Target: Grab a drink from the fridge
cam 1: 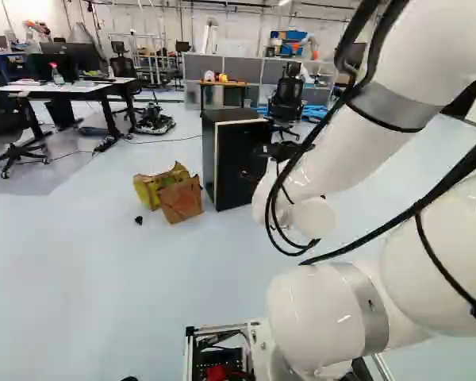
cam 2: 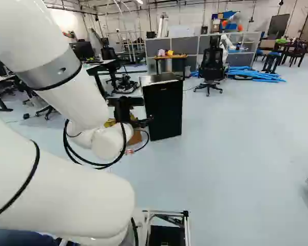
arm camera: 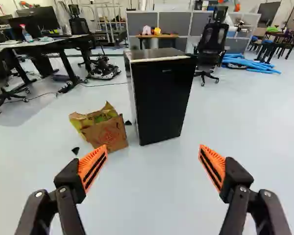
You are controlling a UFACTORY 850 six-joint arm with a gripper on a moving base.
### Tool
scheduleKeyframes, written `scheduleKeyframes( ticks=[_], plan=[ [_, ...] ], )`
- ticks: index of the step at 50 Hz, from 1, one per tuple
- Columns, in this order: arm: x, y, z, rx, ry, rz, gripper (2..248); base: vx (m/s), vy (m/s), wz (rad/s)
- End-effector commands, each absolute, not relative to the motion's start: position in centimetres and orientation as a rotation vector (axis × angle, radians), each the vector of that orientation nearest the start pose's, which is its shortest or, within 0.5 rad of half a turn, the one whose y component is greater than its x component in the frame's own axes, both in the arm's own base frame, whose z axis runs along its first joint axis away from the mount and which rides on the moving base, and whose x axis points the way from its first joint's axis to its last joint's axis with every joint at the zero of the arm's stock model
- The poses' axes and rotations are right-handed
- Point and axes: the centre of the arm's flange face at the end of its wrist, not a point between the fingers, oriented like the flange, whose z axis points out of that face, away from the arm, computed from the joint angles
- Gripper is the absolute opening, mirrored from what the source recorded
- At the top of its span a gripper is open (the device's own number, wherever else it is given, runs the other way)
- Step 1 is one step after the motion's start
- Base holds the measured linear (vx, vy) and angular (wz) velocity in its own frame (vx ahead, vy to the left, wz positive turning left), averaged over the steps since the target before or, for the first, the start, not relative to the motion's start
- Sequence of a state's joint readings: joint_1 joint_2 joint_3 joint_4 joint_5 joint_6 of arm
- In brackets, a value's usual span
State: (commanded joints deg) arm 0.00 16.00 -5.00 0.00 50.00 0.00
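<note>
In the right base view my gripper [cam 2: 142, 123] shows dark beyond the white wrist, in front of the fridge's lower left part. The wrist view has the gripper [arm camera: 153, 152] wide open, with only floor between its orange pads. Ahead of it and some way off stands a small black fridge [arm camera: 162, 98], upright on the floor, its door closed. This same fridge [cam 1: 239, 163] is left of the arm in the left base view. No drink is in sight.
A brown paper bag [arm camera: 107, 133] with a yellow-green bag stands close beside the fridge. Black scraps [arm camera: 75, 151] lie nearby. Desks [cam 1: 75, 87] and chairs are farther off. Behind the fridge are a small table [cam 2: 170, 57], an office chair [cam 2: 212, 66], grey partitions and blue tubes [cam 2: 256, 75].
</note>
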Motion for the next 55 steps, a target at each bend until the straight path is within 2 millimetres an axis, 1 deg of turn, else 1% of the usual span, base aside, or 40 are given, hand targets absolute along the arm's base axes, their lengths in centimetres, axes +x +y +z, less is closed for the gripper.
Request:
scheduleKeyframes(
  ticks=[10,17,26,41,55],
  plan=[
    [27.03,0.0,36.56,-2.558,0.0,-1.824,247,0.003,0.0,-0.013],
    [27.03,0.0,36.56,-2.558,0.0,-1.824,247,0.031,0.016,-0.235],
    [27.03,0.0,36.56,-2.558,0.0,-1.824,247,0.07,-0.003,-0.071],
    [27.03,0.0,36.56,-2.558,0.0,-1.824,247,0.061,-0.001,-0.017],
    [27.03,0.0,36.56,-2.558,0.0,-1.824,247,0.118,-0.023,-0.006]
  ],
)
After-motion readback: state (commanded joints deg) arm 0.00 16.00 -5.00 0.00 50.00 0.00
